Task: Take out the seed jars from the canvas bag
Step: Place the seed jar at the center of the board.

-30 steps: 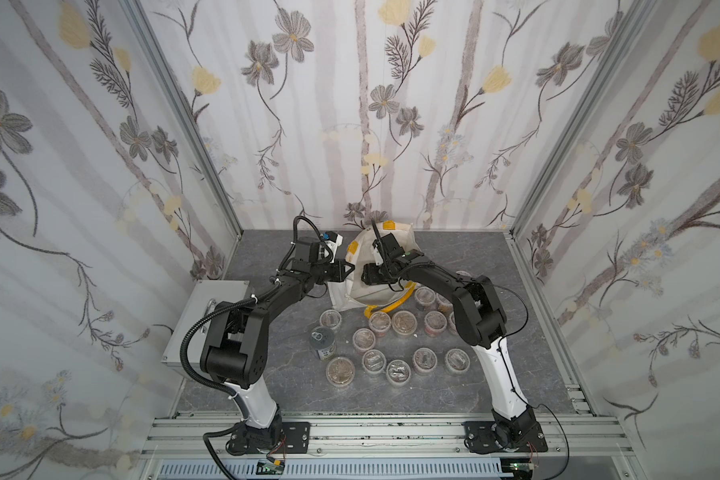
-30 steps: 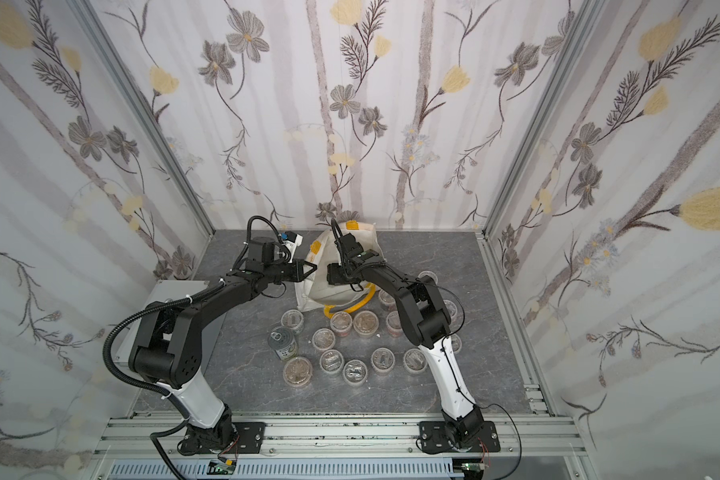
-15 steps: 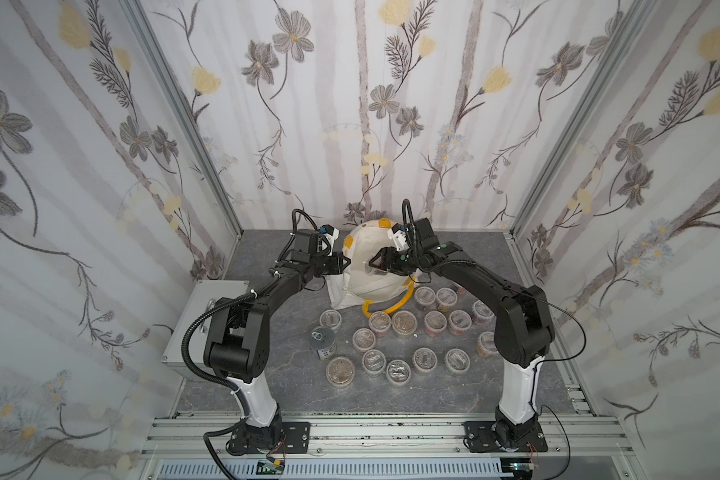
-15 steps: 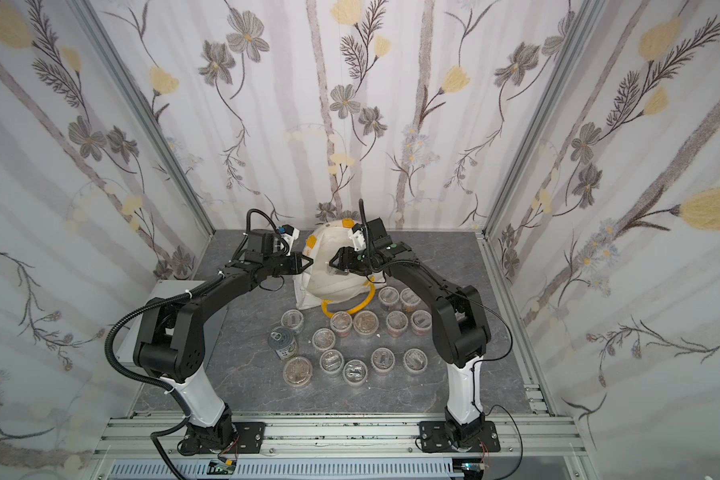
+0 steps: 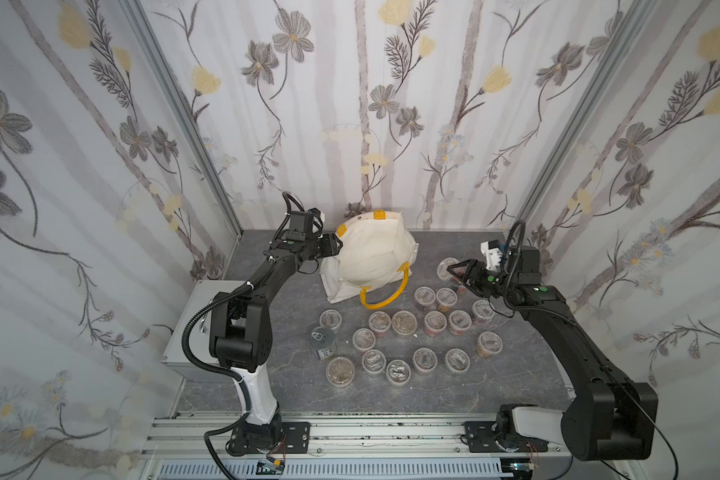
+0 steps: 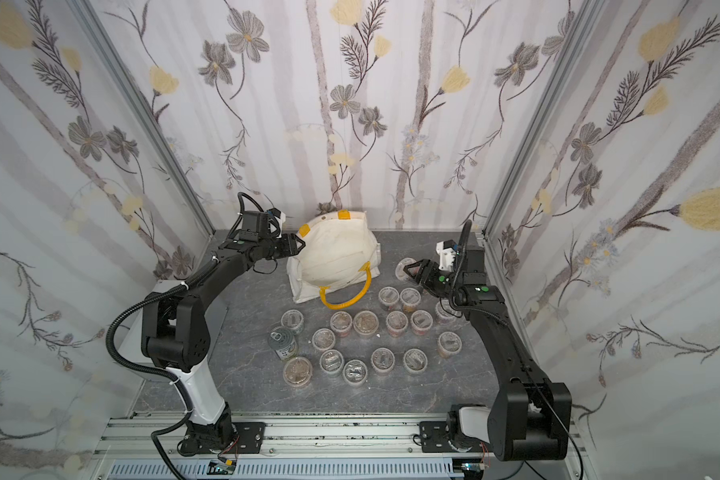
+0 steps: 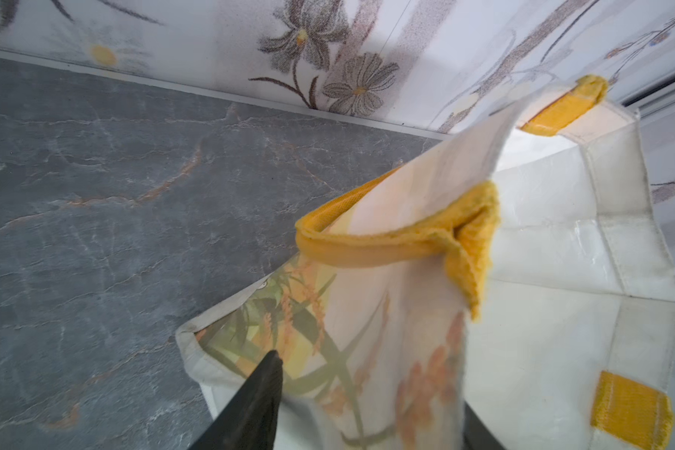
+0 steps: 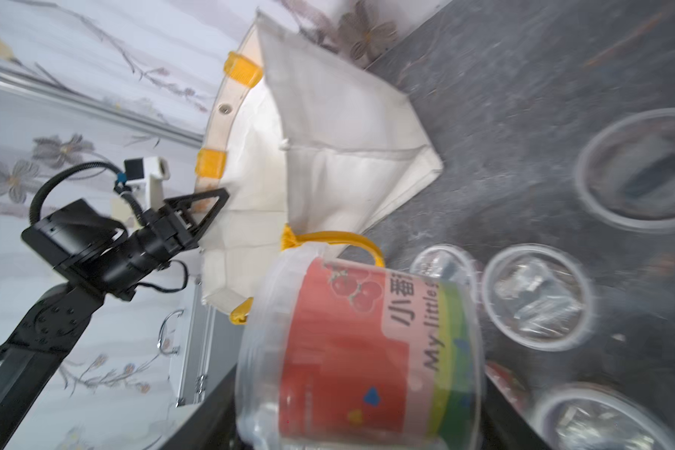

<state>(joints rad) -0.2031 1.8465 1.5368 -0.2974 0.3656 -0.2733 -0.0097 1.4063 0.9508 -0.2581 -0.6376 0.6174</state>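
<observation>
Grey stone table (image 5: 300, 395) | bag (image 5: 375, 257) upright, mouth open | left gripper (image 5: 336, 246) jaws apart astride bag rim | right gripper (image 5: 454, 272) clamps jar (image 8: 367, 350) right of bag | risk: unclamped rim may sag shut.

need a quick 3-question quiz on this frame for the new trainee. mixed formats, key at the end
1. Multiple choice: what does the right gripper hold?
A) a jar with a red label
B) a yellow handle
C) nothing

2. Short answer: which gripper is at the rim of the bag?

3. True or false: the tin can lies inside the bag.

Key
1. A
2. The left gripper
3. False: the tin can stands on the table among the jars.
</observation>
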